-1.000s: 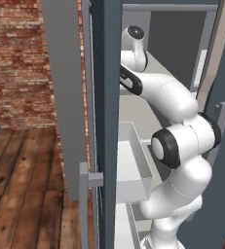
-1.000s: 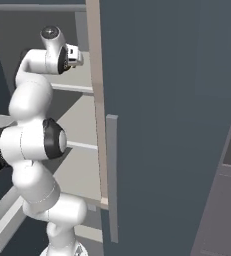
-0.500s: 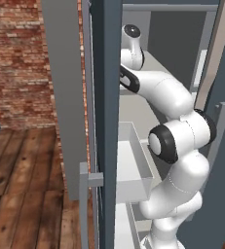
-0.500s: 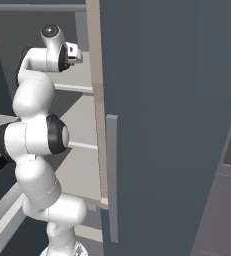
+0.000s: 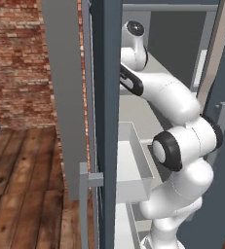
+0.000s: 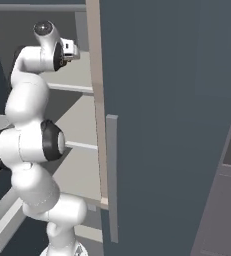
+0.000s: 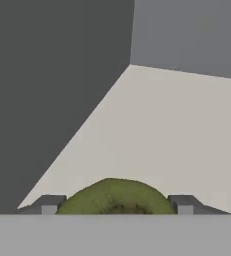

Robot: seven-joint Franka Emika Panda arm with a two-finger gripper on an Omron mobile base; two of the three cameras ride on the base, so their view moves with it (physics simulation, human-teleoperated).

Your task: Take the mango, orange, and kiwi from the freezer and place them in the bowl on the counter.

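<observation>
The gripper (image 7: 116, 205) is clasping the kiwi (image 7: 114, 196) on a pale shelf (image 7: 177, 130) deep inside the freezer (image 5: 105, 87), near its left wall. By my judgement, carrying it out to the bowl is remaining.

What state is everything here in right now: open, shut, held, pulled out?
Tall dark blue-grey freezer: door open.
White bins: fixed to the inside of the open door.
Small green-brown kiwi: on the pale shelf, between the fingertips.
Two-finger gripper: closed around the kiwi.
</observation>
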